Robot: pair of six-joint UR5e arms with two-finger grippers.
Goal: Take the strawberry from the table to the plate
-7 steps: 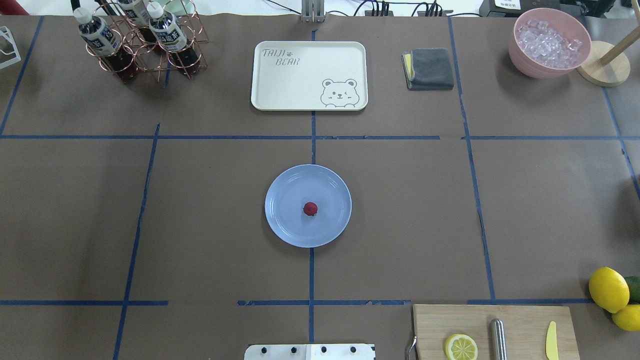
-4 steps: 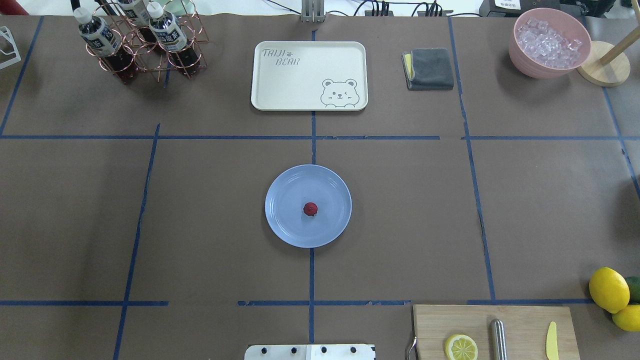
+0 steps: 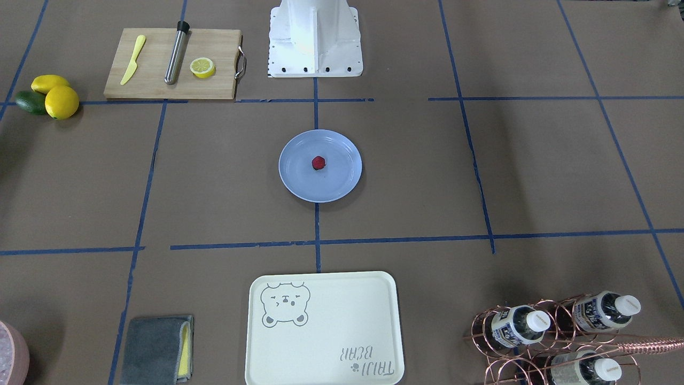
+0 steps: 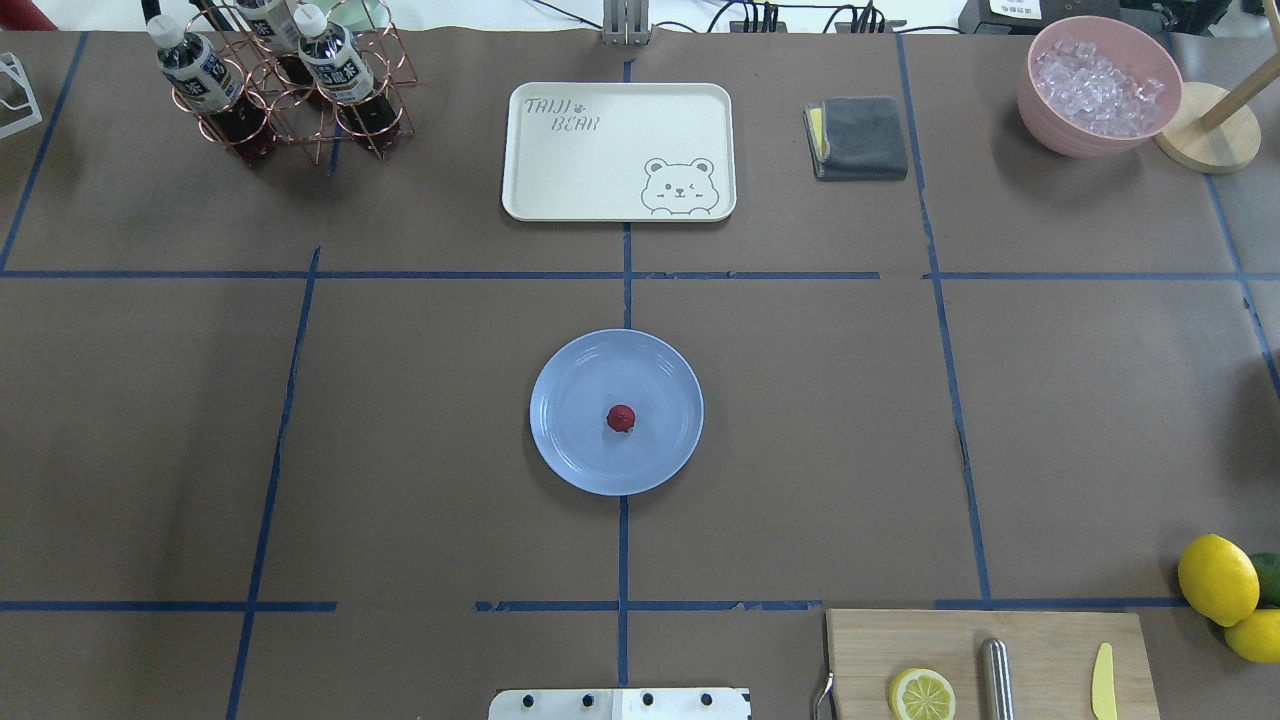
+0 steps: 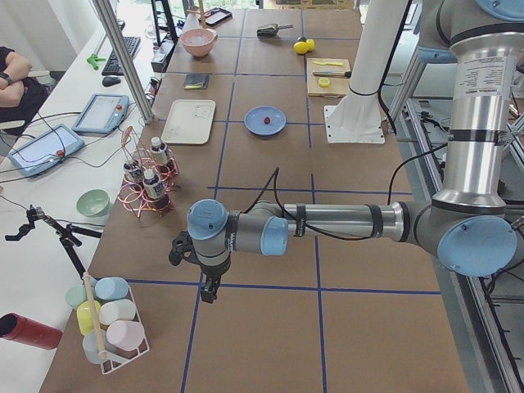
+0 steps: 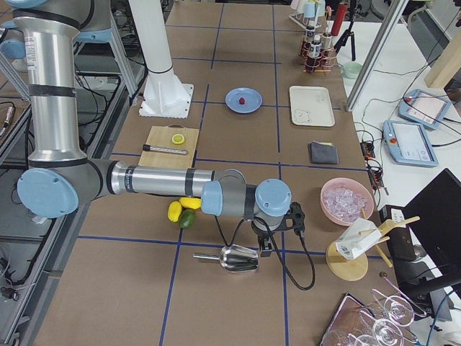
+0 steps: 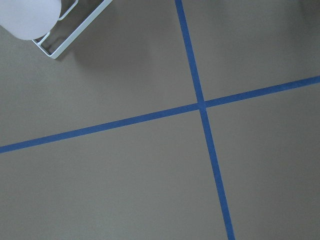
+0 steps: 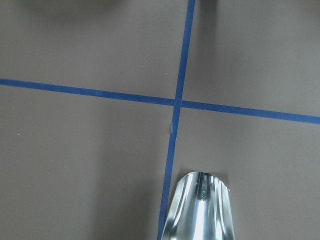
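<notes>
A small red strawberry (image 4: 621, 418) lies near the middle of the pale blue plate (image 4: 570, 450), at the centre of the brown table (image 4: 400, 450). The left gripper (image 5: 209, 288) and right gripper (image 6: 265, 249) hang over opposite table ends, well apart from the plate. They appear only in side views, and both are wide open.

Bare counter (image 4: 420, 420) all round the plate (image 4: 575, 465), open from above over the strawberry (image 4: 621, 418). Farther off: cream tray (image 4: 600, 170) beyond the plate, bottle rack (image 4: 290, 105) at far left, grey cloth (image 4: 862, 138) and ice bowl (image 4: 1036, 112) at far right, wooden board (image 4: 1045, 650) and lemons (image 4: 1217, 578) at near right. Metal scoop (image 6: 238, 258) just beside the right pincer (image 6: 265, 249), out at the counter's end.
</notes>
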